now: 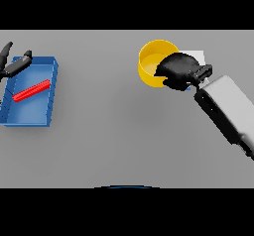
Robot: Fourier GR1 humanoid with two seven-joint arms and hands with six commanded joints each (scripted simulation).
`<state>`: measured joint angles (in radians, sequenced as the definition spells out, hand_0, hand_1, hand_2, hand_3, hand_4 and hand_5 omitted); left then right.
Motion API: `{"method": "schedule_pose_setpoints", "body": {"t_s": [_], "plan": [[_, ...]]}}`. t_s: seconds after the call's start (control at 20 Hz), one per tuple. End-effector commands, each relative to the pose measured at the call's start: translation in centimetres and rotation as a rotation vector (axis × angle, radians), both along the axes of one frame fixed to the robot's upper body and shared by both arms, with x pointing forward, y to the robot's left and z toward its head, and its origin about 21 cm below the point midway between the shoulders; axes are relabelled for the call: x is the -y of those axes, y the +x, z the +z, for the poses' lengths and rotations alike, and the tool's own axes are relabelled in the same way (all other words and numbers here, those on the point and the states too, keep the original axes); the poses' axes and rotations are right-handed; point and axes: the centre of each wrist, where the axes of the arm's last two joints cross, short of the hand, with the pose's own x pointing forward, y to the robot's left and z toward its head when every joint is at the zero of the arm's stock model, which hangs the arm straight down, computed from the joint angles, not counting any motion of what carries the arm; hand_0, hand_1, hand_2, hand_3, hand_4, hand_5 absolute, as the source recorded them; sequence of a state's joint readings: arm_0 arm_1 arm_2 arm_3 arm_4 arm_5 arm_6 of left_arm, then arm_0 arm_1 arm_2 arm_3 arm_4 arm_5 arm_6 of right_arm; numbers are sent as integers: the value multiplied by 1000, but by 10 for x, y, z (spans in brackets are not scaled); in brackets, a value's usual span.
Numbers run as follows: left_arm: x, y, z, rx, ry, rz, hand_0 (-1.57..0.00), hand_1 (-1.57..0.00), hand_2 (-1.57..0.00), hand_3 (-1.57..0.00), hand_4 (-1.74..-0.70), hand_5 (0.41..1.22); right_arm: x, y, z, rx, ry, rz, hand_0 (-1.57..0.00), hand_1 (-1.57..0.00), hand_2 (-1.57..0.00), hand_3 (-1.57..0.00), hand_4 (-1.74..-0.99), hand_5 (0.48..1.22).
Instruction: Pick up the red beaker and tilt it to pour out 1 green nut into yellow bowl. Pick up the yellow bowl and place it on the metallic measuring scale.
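Now my right hand (pixel 181 70) curls around one yellow bowl (pixel 153 61); my left hand (pixel 12 64) is spread over one blue tray (pixel 31 113) holding one red beaker (pixel 31 90).

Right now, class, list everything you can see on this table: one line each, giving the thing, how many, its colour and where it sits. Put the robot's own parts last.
yellow bowl: one, yellow, far right of centre, partly covered by the right hand.
pale flat object: one, whitish, behind the right hand beside the bowl; mostly hidden, so what it is cannot be told.
blue tray: one, blue, left side of the table.
red beaker: one, red, lying slantwise inside the blue tray.
table: one, grey.
left hand: one, dark, at the left edge over the tray's far corner, fingers straight.
right hand: one, dark, on the bowl's right rim, fingers curled on it.
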<state>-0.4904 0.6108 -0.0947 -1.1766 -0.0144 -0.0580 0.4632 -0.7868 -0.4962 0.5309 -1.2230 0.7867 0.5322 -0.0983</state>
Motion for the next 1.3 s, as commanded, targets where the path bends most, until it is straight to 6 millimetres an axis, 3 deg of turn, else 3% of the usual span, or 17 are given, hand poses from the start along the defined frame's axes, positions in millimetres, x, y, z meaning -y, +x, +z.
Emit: {"method": "schedule_pose_setpoints", "body": {"t_s": [0.0,0.35,0.6,0.7,0.95,1.25], "plan": [[0,-1,1,10,2,-3,1,1,1,1,-834,733,3,6,2,23,7,-18,-1558,-1570,-1528,-1159,-1741,1221],[0,-4,6,-4,6,24,1,1,1,1,-852,760,46,34,-2,73,16,-166,-1568,-1571,-1553,-1154,-1741,1221],[0,-6,10,-13,1,30,1,1,1,1,-865,779,65,47,-21,58,30,-252,-1570,-1571,-1500,-1181,-1741,1221],[9,-4,9,-15,6,24,1,1,1,1,-864,789,74,49,-31,51,30,-267,-1570,-1571,-1450,-1240,-1741,1221],[9,-4,6,-30,19,31,1,1,1,1,-858,809,79,51,-48,17,38,-313,-1571,-1571,-1386,-1374,-1741,1221],[7,-4,8,-28,13,27,1,1,1,1,-844,783,82,54,-54,-6,32,-316,-1571,-1571,-1374,-1448,-1741,1221]]}}
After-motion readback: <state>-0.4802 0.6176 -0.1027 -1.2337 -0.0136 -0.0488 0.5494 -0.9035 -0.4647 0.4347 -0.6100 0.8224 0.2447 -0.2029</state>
